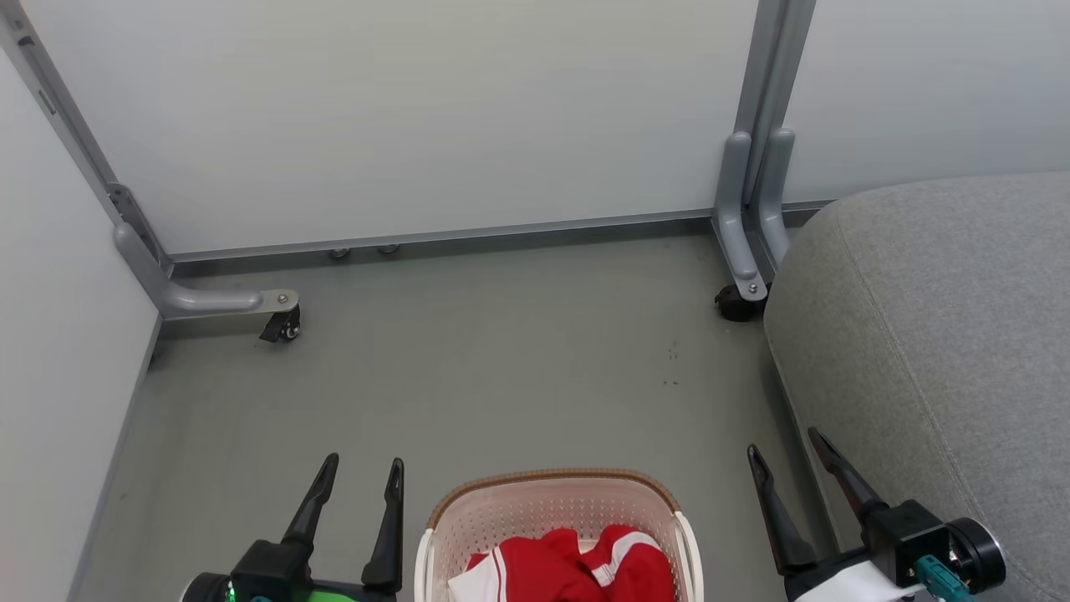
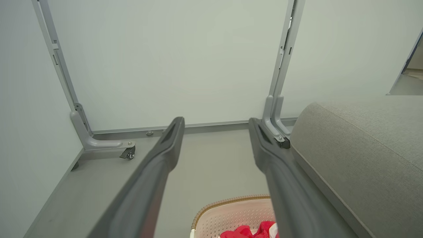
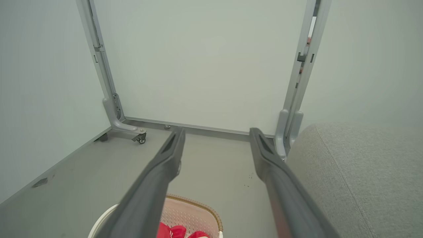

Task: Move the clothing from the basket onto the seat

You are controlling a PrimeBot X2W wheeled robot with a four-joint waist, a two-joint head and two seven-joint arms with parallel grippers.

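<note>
Red clothing (image 1: pixel 577 567) with white stripes is sitting all bunched up inside the cream perforated basket (image 1: pixel 543 508) with the brown rim, which is standing upright on the floor. The big grey seat (image 1: pixel 928 334) is sitting near its right.

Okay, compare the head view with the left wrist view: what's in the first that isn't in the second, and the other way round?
Head view: the right tool, open near the edge of the seat, and some dark specks on the floor.
Left wrist view: an opening at the far right, above the seat.
Both: the open left tool, the basket with red clothing in it, the grey seat, and the wheeled panel foot.
</note>
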